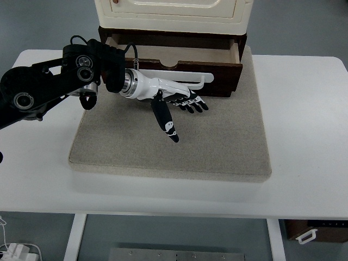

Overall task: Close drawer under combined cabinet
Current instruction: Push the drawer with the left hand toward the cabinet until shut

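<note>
Top view, the only one I have. The dark brown wooden drawer (174, 60) under the cream-coloured cabinet (174, 13) is pulled out toward me, its pale inner floor showing, so nothing of the closing is done yet as I read it. The whole push is left. The cabinet stands at the far edge of a grey-beige fabric mat (163, 147), which lies on the white table (304, 136).

My left hand (171, 100), white shell with black fingers, comes in on the black arm from the left edge and sits right in front of the drawer's front panel, just below the white bar handle (174, 76). The fingers (193, 103) are stretched out flat and close together, the thumb (166, 122) splayed down toward me. It grips nothing. Whether the hand's back already touches the panel or handle, I can't tell from this angle.

Right arm is not in the picture.
</note>
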Robot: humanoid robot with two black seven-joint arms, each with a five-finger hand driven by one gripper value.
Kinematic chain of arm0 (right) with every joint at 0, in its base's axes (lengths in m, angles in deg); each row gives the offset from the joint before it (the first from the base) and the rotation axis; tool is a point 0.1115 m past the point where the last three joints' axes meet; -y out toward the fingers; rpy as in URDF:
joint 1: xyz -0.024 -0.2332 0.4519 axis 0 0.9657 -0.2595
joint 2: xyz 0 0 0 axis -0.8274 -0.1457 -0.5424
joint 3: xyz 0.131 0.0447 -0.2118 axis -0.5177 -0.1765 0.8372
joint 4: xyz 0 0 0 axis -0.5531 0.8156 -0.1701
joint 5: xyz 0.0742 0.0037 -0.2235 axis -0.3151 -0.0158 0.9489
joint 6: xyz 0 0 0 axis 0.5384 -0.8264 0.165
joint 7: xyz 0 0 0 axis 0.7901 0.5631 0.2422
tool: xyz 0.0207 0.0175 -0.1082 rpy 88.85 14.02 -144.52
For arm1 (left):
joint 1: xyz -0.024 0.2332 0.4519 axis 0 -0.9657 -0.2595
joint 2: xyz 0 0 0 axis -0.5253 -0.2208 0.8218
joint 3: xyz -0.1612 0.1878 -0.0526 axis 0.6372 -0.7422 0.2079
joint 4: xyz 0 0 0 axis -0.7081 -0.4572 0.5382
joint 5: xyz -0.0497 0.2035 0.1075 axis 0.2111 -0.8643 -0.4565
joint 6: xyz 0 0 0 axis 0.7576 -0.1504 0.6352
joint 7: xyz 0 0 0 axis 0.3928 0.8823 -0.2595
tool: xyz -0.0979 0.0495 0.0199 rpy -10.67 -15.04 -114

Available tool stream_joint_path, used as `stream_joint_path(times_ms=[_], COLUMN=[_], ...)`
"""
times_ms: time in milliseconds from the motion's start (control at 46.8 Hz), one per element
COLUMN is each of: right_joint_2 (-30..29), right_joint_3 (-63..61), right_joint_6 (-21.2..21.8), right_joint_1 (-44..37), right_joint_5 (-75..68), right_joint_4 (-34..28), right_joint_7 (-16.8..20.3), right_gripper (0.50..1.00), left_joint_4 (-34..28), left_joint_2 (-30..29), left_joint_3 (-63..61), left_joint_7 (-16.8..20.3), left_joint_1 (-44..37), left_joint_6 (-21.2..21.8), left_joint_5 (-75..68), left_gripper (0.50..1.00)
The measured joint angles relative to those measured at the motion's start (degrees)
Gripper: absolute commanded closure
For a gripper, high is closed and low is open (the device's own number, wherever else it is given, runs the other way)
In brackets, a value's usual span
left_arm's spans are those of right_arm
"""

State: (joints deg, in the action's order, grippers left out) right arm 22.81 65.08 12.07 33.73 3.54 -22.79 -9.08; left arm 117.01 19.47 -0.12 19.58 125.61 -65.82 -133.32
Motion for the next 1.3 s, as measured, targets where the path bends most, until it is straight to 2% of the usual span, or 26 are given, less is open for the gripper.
stream_joint_path(times_ms=[192, 769, 1303], right_joint_2=[0.0, 0.0, 0.0], right_joint_3=[0.0, 0.0, 0.0], right_joint_6=[0.0, 0.0, 0.0], right_joint_1=[0.0, 0.0, 0.0], right_joint_5=[0.0, 0.0, 0.0], right_joint_4=[0.0, 0.0, 0.0], right_joint_7=[0.0, 0.0, 0.0], right_gripper=[0.548, 0.548, 0.548], left_joint_4=[-3.2, -10.7, -14.7], left_joint_2=[1.7, 1.7, 1.7], left_joint_3=[2.5, 5.7, 6.1], left_joint_7=[0.0, 1.6, 3.1], left_joint_1=[0.0, -0.1, 0.8], left_joint_6=[0.2, 0.9, 1.5], left_joint_5=[-1.3, -1.3, -1.5], left_gripper=[0.5, 0.5, 0.5])
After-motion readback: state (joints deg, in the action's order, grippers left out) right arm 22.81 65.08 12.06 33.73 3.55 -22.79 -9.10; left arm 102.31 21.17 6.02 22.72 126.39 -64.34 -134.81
